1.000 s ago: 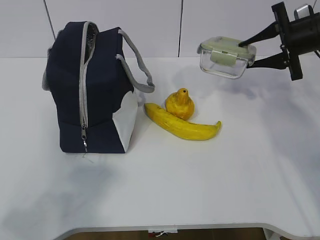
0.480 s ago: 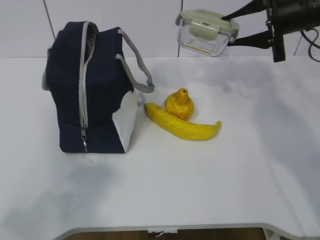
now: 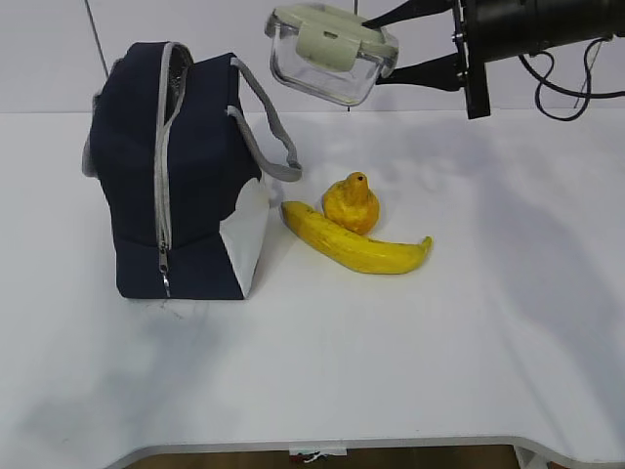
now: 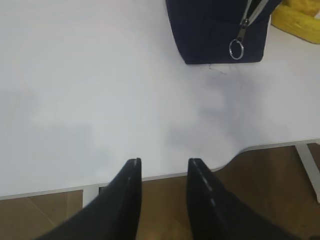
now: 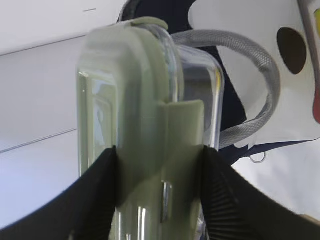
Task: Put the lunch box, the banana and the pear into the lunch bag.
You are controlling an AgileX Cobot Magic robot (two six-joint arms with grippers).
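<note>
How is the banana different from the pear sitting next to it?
The banana is long, curved and lies flat on the table; the pear is short, squat and stands with its stem up. The banana is paler yellow with dark tips; the pear is more orange. Both rest untouched beside the bag, and they appear to touch each other.

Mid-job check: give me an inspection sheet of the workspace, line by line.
Surface: white table, bare in front.
Lunch bag: upright at left, top zipper open.
Lunch box: held in the air, right of the bag's top, lid on.
Pear: on the table, touching the banana.
Clutter: nothing seen.
Right gripper: clamped on the lunch box.
Left gripper: open, empty, over the table's front edge.
Cables: black cable hanging from the right arm.
Surroundings: white wall panels.
</note>
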